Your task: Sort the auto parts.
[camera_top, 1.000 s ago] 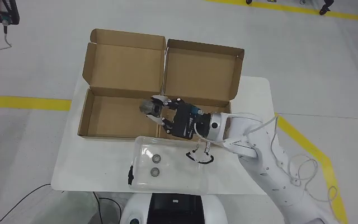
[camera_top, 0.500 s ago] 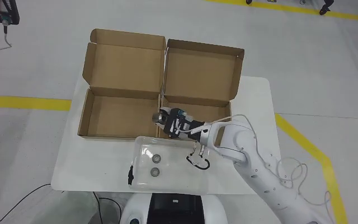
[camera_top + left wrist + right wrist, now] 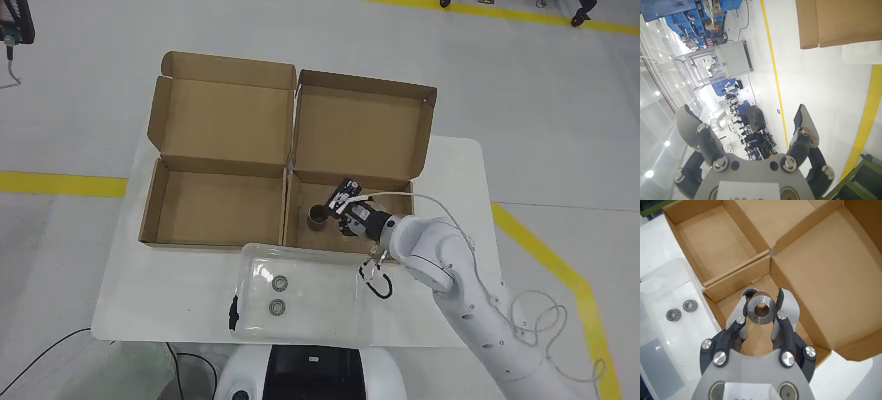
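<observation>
Right gripper is closed part-way on a short steel sleeve, one finger on each side of its round wall. The sleeve's bored end faces back toward the wrist, so its long axis runs along the fingers rather than across them. It hangs inside the outline of the right box, above the floor near the corner where the front wall meets the wall shared with the left box. A second sleeve lies on the floor in that same corner, just beyond the held one and partly hidden by it. That is the relation that counts: the floor lies straight ahead along the sleeve's axis, but so, very nearly, does the other sleeve, and I judge that a release from here may land one on the other. Two bearings lie in the clear tray on the table, well apart from the fingers. Left gripper is spread wide, holds nothing and points off toward the room, so the right arm is plainly the nearer one.
</observation>
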